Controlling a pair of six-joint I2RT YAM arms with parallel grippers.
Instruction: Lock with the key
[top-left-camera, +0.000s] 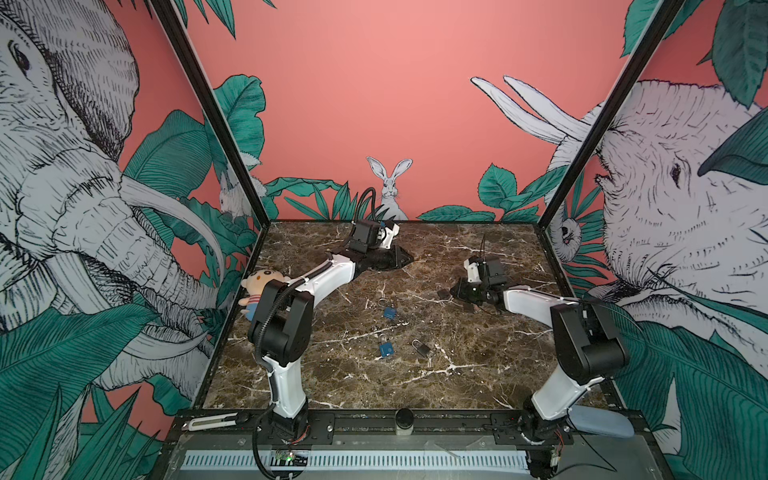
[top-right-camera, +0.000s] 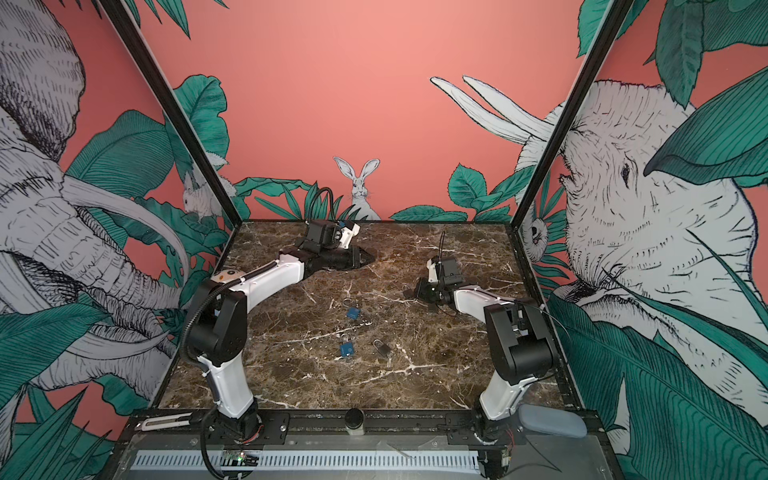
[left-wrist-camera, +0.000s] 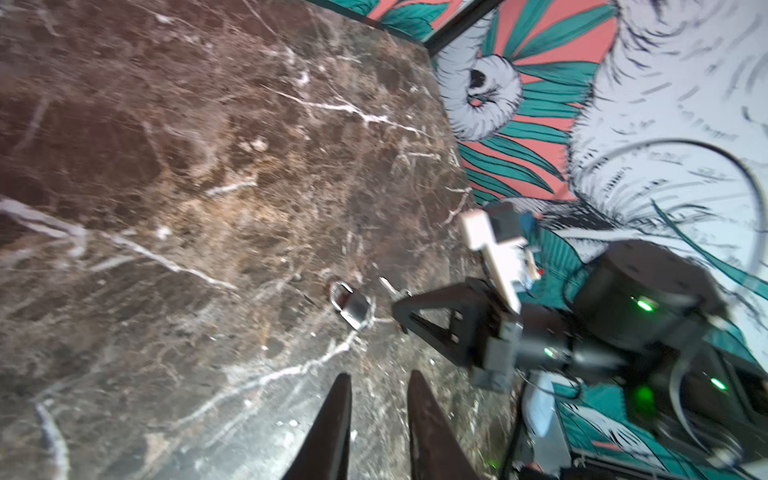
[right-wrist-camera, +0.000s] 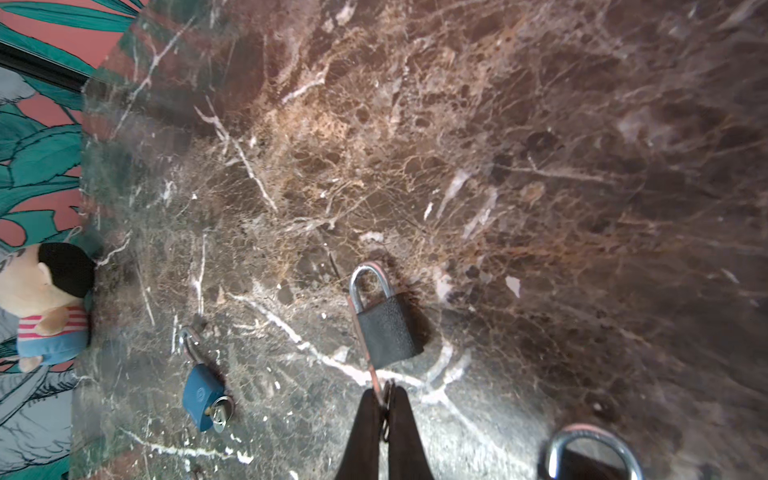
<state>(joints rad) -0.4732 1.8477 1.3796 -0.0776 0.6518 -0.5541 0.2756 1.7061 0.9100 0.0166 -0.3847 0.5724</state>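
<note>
presently the right jaws are pinched shut on a thin key (right-wrist-camera: 375, 380) with its ring, their tips just short of the black padlock (right-wrist-camera: 386, 328), which lies flat on the marble table (right-wrist-camera: 540, 166) with its shackle pointing away from them. the left jaws, near the table's far edge, stand slightly parted and hold nothing; a blue padlock (right-wrist-camera: 203, 397) lies nearby.

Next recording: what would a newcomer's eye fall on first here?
The elephant-and-rabbit jungle mural towers over the marble table. A plush toy sits at its left edge. Right of the middle, the shut right gripper points at a dark padlock, a blue padlock with a key in it lying apart.
</note>
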